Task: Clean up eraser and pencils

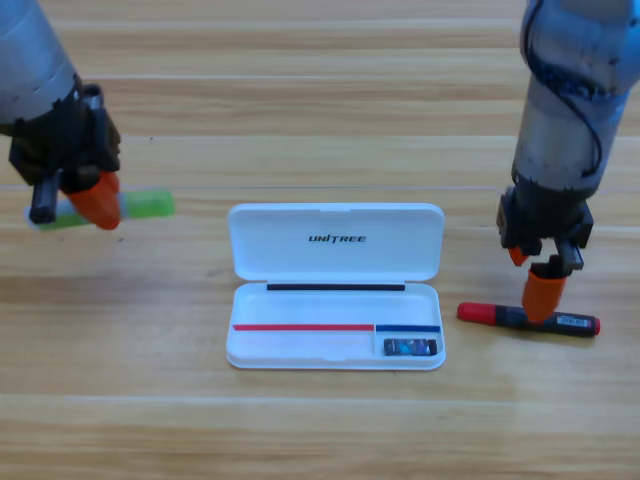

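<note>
left claw (97, 200) hides green pen (150, 205) middle | right claw (545, 290) covers marker (500, 316) mid-barrel | both arms cut off at top

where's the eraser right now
In the high view, the eraser lies inside the open white case, in its small lower-right compartment, with the red-capped marker on the table to the case's right.

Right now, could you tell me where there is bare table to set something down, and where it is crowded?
Bare wood lies along the near edge below the white case, and across the far table between the arms. Crowded spots: the left gripper over the green pen, and the right gripper at the red-capped marker. The eraser fills the case's small compartment.
</note>
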Controlling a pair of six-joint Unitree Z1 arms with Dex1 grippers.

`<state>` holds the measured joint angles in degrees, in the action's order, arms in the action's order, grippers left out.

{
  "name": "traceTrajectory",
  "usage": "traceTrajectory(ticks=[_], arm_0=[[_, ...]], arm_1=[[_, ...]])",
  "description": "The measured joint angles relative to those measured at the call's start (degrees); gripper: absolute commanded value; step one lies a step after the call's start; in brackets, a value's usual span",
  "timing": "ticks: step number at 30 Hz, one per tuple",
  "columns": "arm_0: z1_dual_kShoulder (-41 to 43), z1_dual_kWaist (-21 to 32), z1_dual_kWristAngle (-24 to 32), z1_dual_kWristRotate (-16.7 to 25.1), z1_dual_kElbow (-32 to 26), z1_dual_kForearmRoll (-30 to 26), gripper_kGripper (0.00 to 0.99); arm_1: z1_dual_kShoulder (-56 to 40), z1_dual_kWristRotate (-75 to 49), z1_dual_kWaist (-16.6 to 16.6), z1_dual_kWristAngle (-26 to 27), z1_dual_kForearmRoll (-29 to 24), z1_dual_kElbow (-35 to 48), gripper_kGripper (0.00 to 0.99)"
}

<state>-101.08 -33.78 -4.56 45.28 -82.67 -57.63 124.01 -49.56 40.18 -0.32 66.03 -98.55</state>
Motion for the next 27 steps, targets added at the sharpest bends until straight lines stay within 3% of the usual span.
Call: traceTrajectory(ticks=[15,21,24,27], arm_0=[[-4.85,-10.28,0.04,-5.23,-8.46,-5.01,0.0],[-6.98,-13.22,0.42,-6.47,-9.89,-5.12,0.0],[-8.55,-14.4,1.01,-6.63,-11.43,-5.12,0.0],[-9.68,-15.11,1.6,-6.93,-12.41,-5.12,0.0]], arm_1=[[1.21,-1.33,-1.36,0.02,-8.23,8.48,0.729],[1.21,-1.33,-1.56,0.48,-10.41,8.73,0.453],[1.21,-1.33,-1.6,0.48,-10.73,8.87,0.164],[1.21,-1.35,-1.6,0.48,-10.78,9.16,0.009]])
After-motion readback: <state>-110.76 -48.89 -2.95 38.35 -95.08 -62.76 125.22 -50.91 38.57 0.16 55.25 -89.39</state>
